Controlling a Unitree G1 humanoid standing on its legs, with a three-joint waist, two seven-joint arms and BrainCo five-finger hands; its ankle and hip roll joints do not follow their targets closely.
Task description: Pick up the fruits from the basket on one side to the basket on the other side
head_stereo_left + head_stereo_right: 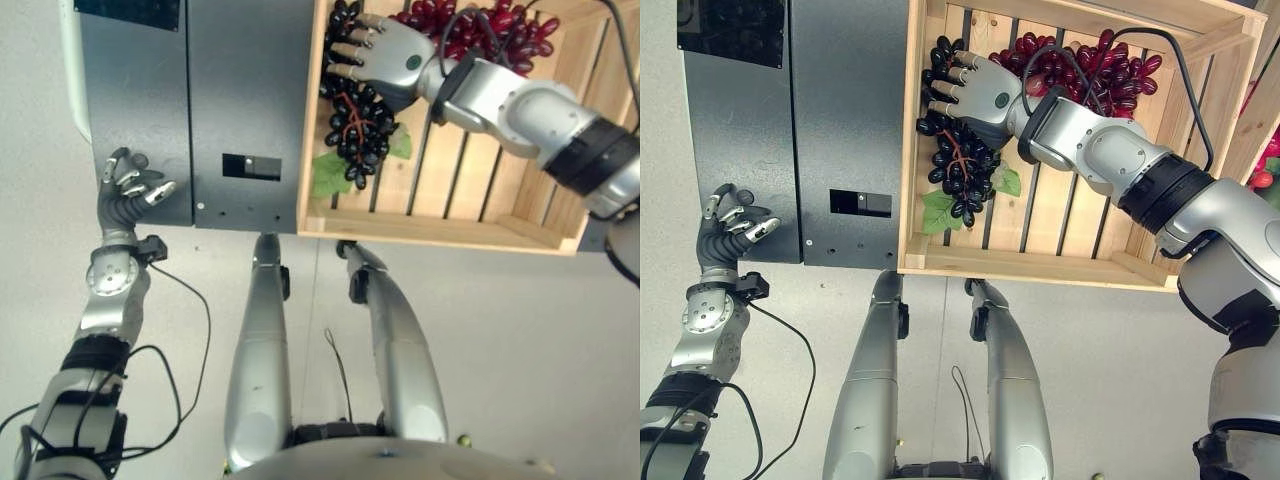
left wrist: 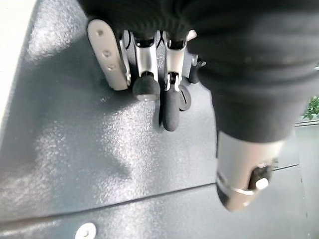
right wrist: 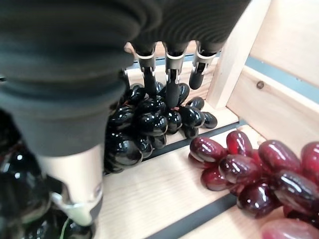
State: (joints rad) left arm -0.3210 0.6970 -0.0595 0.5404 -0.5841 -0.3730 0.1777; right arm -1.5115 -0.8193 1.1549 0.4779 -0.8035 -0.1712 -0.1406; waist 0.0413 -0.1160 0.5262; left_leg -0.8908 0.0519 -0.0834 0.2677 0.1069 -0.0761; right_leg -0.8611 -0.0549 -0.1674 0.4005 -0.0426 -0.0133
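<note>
A wooden crate [image 1: 440, 225] holds a bunch of black grapes [image 1: 360, 130] with green leaves [image 1: 325, 175] at its left side and a bunch of red grapes [image 1: 500, 35] towards the back. My right hand [image 1: 390, 55] lies over the top of the black bunch. Its fingers [image 3: 172, 84] reach down onto the black grapes [image 3: 144, 124], only slightly bent, with the thumb held apart. The red grapes [image 3: 259, 174] lie beside them on the slats. My left hand [image 1: 128, 190] hovers with relaxed fingers [image 2: 169, 99] and holds nothing.
A dark grey metal cabinet top [image 1: 200, 100] lies left of the crate, under my left hand. At the far right stands the edge of a second wooden crate [image 1: 1260, 130] with something red [image 1: 1265, 178] in it. Pale floor lies in front.
</note>
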